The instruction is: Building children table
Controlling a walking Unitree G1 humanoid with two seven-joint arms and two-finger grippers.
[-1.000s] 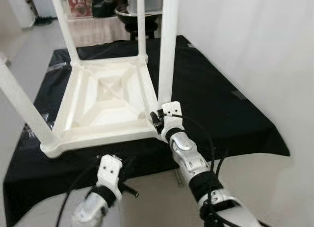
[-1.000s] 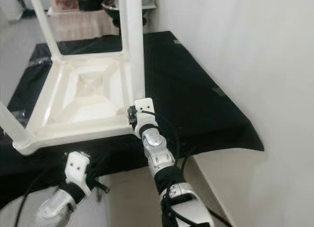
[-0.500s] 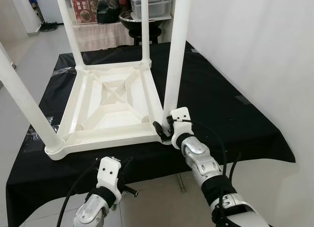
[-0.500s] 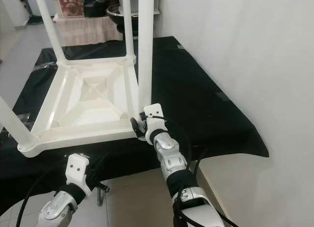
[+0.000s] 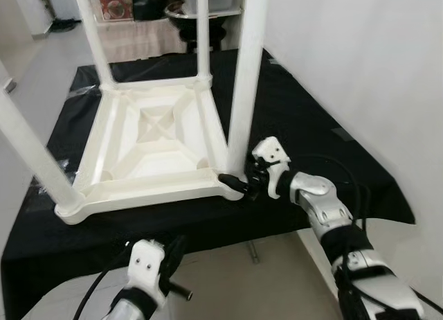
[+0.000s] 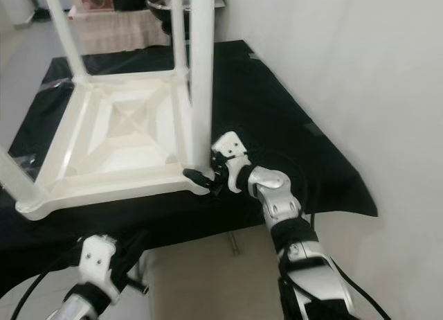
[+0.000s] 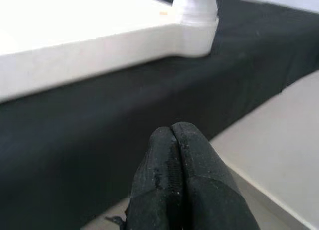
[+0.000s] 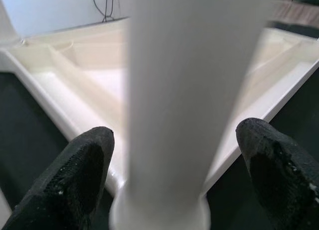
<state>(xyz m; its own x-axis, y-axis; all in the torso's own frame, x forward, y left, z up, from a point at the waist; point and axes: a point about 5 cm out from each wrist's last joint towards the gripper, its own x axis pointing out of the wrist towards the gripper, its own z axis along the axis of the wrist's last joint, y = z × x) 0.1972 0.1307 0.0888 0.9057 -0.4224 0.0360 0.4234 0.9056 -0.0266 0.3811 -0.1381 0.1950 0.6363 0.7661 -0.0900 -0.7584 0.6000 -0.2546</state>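
White table leg stands between the spread right tool; left tool is closed.

White plastic children table upside down on black-covered table, top flat against cloth, ribbed underside with X-shaped bracing facing up. Four round white legs upright in corner sockets. Near-right leg at black-covered table's front edge; near-left leg by front-left corner; two far legs toward back edge.
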